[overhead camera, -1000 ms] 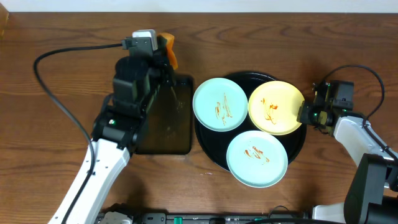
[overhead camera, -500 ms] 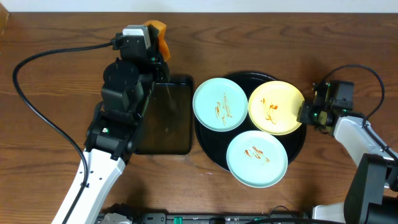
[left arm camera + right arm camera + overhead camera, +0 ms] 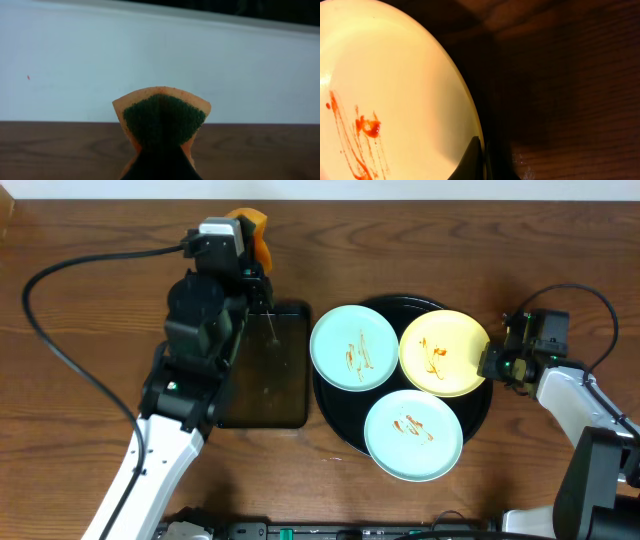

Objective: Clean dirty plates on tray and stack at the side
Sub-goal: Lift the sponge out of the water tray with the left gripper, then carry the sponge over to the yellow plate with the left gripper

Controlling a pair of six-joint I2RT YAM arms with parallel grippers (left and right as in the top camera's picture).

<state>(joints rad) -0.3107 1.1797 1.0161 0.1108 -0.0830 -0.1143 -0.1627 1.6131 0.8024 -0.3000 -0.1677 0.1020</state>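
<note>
Three plates lie on the round black tray (image 3: 345, 435): a mint-blue plate (image 3: 354, 347) at the left, a pale yellow plate (image 3: 442, 352) at the right and a second mint-blue plate (image 3: 413, 434) in front, each with orange-brown smears. My left gripper (image 3: 254, 242) is shut on an orange sponge with a green scouring face (image 3: 164, 119), held above the table's far side, left of the tray. My right gripper (image 3: 482, 150) is shut on the right rim of the yellow plate (image 3: 395, 90); one finger lies over the rim, one under.
A smaller rectangular black tray (image 3: 268, 370) lies left of the round tray, under my left arm. The left arm's black cable (image 3: 60, 320) loops over the left tabletop. A white wall (image 3: 160, 65) runs behind the table's far edge.
My left arm has lifted and swung toward the far edge with the sponge, off the rectangular tray. The right arm and the plates have not moved.
</note>
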